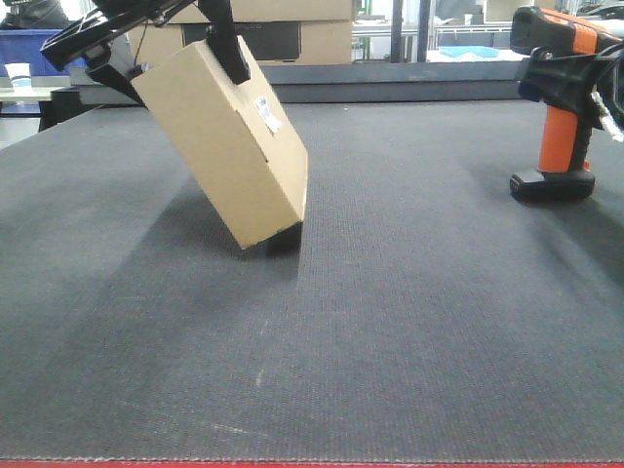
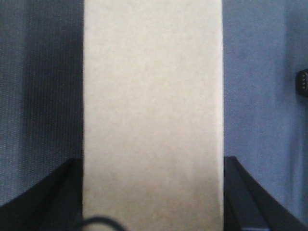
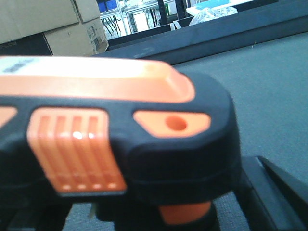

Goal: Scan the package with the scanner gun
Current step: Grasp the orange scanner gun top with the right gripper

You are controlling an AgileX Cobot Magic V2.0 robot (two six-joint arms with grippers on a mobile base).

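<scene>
A tan cardboard package with a small white label is tilted, its lower corner touching the dark mat. My left gripper is shut on its upper end; in the left wrist view the box fills the middle between the black fingers. The orange and black scanner gun stands on its base at the right. My right gripper is closed around its head; in the right wrist view the scanner fills the frame, pointing left.
The dark grey mat covers the table, with a red front edge. Cardboard boxes and shelving stand behind the table's far edge. A blue bin and a cup sit at the far left.
</scene>
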